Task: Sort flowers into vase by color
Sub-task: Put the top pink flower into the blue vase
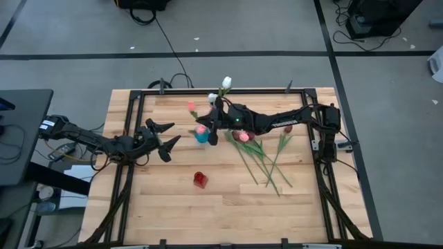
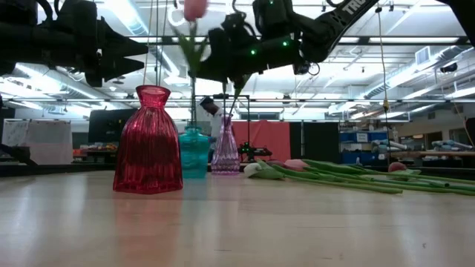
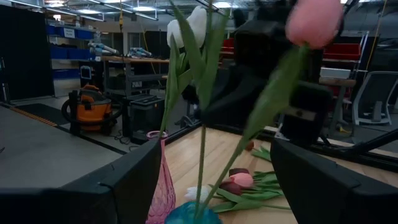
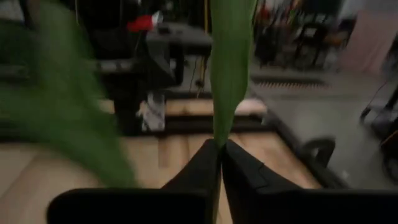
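High view – right claw (image 1: 216, 123) pinching flower (image 1: 210, 101)

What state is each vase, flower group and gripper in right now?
Red vase: upright, empty.
Teal vase: upright, holds a pink tulip.
Pink vase: upright, holds two white tulips.
Loose flowers: lying flat on the table.
Left gripper: fingers open, empty, beside the vases.
Right gripper: fingers shut on a green stem, above the vases.
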Action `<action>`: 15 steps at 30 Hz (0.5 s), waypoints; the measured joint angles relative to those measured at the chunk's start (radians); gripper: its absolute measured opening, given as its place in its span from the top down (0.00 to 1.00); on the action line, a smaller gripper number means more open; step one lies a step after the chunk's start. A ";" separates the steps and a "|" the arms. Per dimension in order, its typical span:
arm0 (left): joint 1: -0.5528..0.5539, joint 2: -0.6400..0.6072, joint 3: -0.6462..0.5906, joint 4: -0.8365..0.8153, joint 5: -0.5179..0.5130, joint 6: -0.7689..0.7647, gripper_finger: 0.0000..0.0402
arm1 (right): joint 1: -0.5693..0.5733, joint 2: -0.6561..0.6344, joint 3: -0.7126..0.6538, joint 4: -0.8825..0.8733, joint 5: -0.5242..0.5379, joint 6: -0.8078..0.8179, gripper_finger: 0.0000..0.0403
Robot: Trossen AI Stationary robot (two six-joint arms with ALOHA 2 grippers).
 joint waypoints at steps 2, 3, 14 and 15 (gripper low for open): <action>0.000 0.000 0.000 0.000 0.000 0.000 0.23 | -0.006 0.000 0.000 -0.032 -0.017 0.008 0.82; 0.000 0.000 0.000 0.000 0.000 0.000 0.23 | -0.008 0.000 0.000 -0.043 -0.019 0.008 0.78; 0.000 0.000 0.000 -0.013 0.000 0.000 0.23 | 0.006 -0.075 0.000 -0.322 0.002 0.000 0.55; 0.000 0.000 0.000 -0.013 0.000 0.000 0.23 | 0.010 -0.090 0.000 -0.355 0.010 -0.005 0.56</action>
